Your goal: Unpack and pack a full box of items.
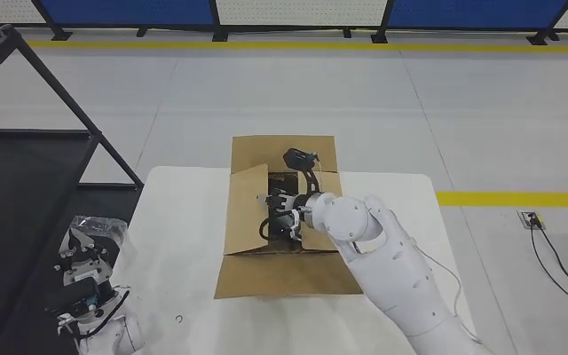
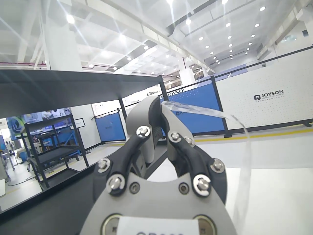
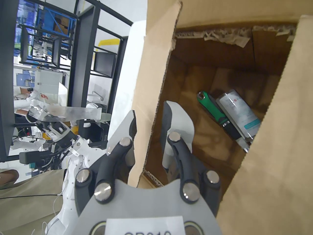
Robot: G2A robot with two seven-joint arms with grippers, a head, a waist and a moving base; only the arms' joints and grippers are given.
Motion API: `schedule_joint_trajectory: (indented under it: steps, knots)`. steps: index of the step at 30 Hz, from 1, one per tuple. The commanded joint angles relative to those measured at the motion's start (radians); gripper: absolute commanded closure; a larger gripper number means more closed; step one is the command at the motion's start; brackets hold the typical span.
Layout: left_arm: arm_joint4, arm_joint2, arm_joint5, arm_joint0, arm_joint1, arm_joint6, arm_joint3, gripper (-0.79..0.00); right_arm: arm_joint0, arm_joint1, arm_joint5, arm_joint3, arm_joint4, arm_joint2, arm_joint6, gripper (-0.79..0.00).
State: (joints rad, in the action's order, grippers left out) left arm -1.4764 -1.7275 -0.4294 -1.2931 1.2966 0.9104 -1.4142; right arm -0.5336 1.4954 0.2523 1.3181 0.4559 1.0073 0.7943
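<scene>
- Top view: the cardboard box stands at the centre of the frame on the white table, with its flaps open.
- The right arm extends from the lower right of the frame. The right gripper is at the box's opening, astride the edge of the flap on the frame's left.
- Right wrist view: the right gripper is released, its jaws parted. One finger is inside the cardboard box and the other outside, with the edge of a cardboard flap standing between them.
- On the box floor a green-handled tool and a white bottle with a teal band lie side by side, touching. A flap hides part of each.
- At the lower left of the top view, just beyond the table's edge, the left gripper holds a clear plastic film.
- Left wrist view: the left gripper is clenched on the clear plastic film, which curls away from the fingertips in a loose arc. A black shelf frame stands beside it.
- The right wrist view shows the left gripper farther off, with the film stretching out from it.
</scene>
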Motion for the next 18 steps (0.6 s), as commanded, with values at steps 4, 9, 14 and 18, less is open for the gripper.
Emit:
schedule_joint_trajectory:
  steps: [4,9,14,18]
  knots:
    - [-0.003,-0.005,0.001,0.004,0.002,-0.002,-0.001,0.000,-0.069,-0.015,-0.001,0.169,0.031,0.045,-0.036,0.000]
    - [-0.004,-0.008,0.003,0.005,0.004,-0.002,0.000,0.000,-0.033,-0.009,-0.027,0.129,0.035,-0.011,0.051,0.000]
    - [0.006,-0.011,0.005,0.001,0.007,-0.005,0.002,0.000,0.080,0.017,0.031,-0.068,0.044,-0.097,0.121,0.000]
    - [0.003,-0.014,0.009,0.003,0.008,-0.009,0.005,0.000,0.124,0.030,0.051,-0.165,0.024,-0.116,0.147,0.000]
